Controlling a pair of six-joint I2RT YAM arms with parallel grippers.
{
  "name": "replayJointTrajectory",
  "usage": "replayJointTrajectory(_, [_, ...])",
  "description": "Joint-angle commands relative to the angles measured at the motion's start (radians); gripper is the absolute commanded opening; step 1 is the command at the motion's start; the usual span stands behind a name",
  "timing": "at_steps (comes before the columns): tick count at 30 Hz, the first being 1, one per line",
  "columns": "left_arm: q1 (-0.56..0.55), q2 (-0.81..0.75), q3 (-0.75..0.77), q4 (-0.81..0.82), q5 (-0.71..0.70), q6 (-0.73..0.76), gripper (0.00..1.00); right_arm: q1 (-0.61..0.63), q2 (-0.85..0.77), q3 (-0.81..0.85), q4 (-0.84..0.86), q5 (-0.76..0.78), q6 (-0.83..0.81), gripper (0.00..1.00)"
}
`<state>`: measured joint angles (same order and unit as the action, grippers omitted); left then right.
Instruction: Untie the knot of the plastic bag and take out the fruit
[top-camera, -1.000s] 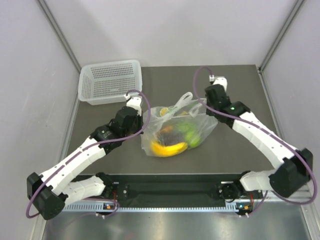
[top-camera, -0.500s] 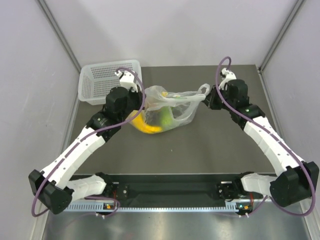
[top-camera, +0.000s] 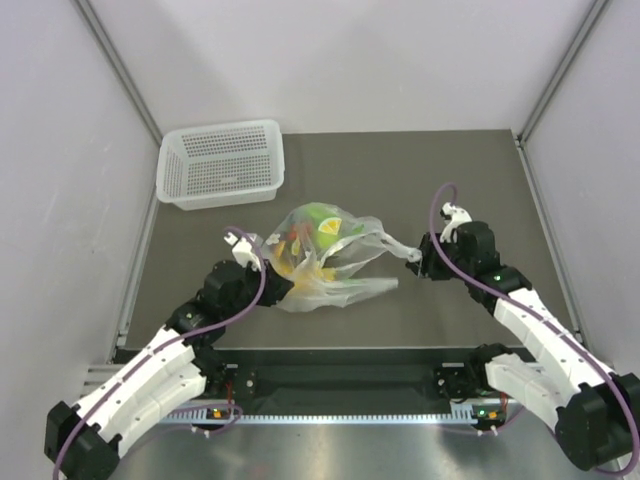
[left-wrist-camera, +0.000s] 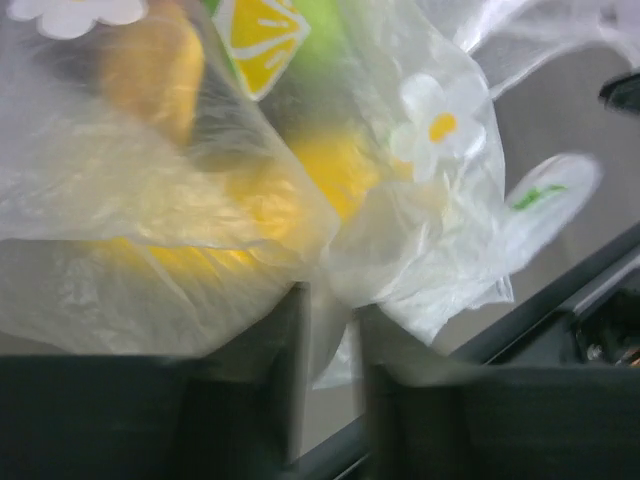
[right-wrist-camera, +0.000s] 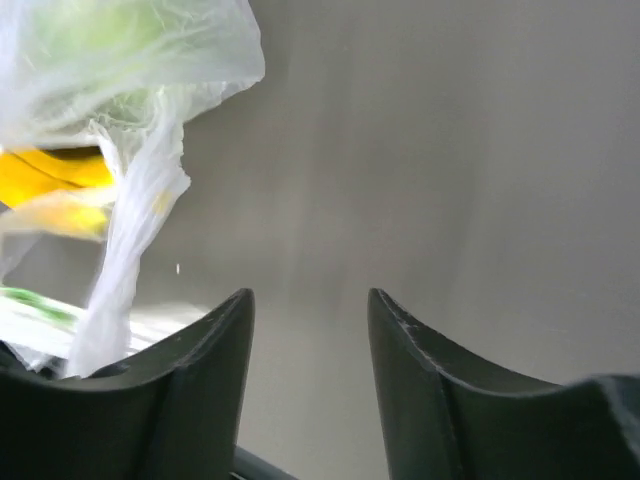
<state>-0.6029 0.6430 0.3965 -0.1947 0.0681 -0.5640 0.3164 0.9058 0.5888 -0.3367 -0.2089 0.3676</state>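
Note:
The plastic bag, clear with flower prints, lies on the table between my two grippers. Inside it I see fruit: yellow bananas, a green fruit and small orange-red ones. A twisted handle strip stretches right to my right gripper; I cannot make out the knot in it. The right gripper is open and empty, with the strip just left of its fingers. At the bag's left side my left gripper has its jaws apart, loose film hanging between them.
A white perforated basket stands at the back left corner of the dark table. Grey walls close in the table on the left, right and back. The arms' base rail runs along the near edge.
Both arms came back toward the near edge with the bag, which now lies lower on the table. Both grippers have opened; the right has let go of the handle strip.

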Motion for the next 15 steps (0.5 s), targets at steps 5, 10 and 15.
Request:
replayJointTrajectory(5, [-0.003, -0.114, 0.238, -0.083, 0.053, -0.086, 0.9, -0.008, -0.061, 0.112, -0.077, 0.178, -0.004, 0.68])
replayJointTrajectory(10, [-0.003, -0.073, 0.478, -0.328, -0.059, -0.031, 0.99, -0.008, -0.102, 0.186, -0.194, 0.272, 0.013, 0.91])
replayJointTrajectory(15, [-0.003, 0.068, 0.531, -0.364, -0.024, -0.002, 0.99, 0.001, -0.196, 0.222, -0.151, 0.004, -0.05, 0.89])
